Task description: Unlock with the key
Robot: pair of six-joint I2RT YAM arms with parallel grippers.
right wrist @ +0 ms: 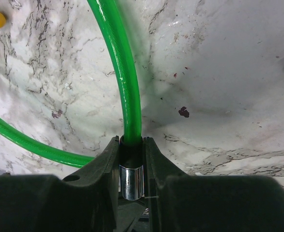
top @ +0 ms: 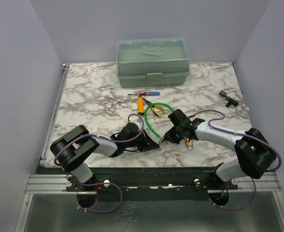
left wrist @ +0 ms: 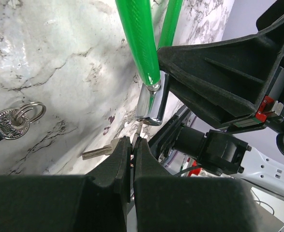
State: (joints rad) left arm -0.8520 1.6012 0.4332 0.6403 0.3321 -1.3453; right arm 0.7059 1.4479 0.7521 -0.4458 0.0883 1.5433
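A green cable lock (top: 154, 118) lies looped at the table's middle. My right gripper (top: 168, 137) is shut on the lock's chrome barrel end (right wrist: 131, 181), the green cable (right wrist: 127, 87) rising out of its jaws (right wrist: 131, 145). My left gripper (top: 157, 144) faces it from the left, shut (left wrist: 133, 142) on a thin silver key (left wrist: 139, 129). The key's tip points up at the chrome barrel's underside (left wrist: 151, 104); I cannot tell whether it is in the keyhole. A second key blade (left wrist: 98, 152) sticks out left of the fingers. A spare key on a ring (left wrist: 11, 123) lies on the marble.
A pale green toolbox (top: 153, 60) stands at the back. A red-and-blue screwdriver (top: 146, 94), an orange-handled tool (top: 140, 103) and yellow-handled pliers (top: 155, 112) lie just beyond the cable. A small brass-coloured thing (top: 189, 143) sits under the right arm. A black part (top: 227, 96) lies far right.
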